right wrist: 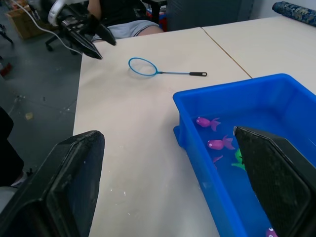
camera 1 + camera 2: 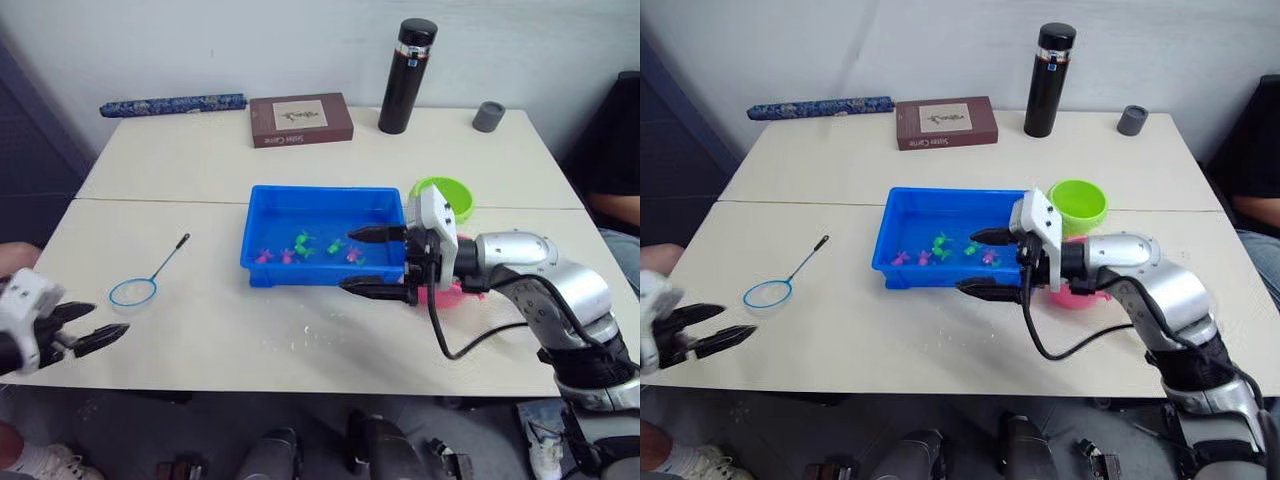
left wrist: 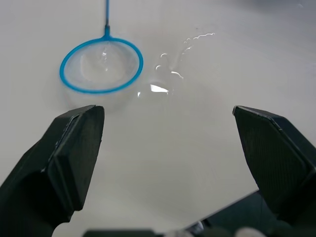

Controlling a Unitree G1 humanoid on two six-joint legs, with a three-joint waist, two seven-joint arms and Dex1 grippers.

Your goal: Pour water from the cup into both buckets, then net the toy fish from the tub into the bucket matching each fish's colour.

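Showing droplets beside the net (image 3: 101, 65): left wrist view. Left end effector (image 2: 95, 337), right end effector (image 2: 375, 262) both gaping, empty; right arm hiding pink bucket (image 2: 1077, 295).

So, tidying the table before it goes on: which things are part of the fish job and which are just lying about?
Job: bright blue plastic tub, tiny green and pink toy fish, lime green bucket, pink bucket, blue-rimmed net.
Lying about: tall black flask, brown book, small grey cap, blue patterned roll.
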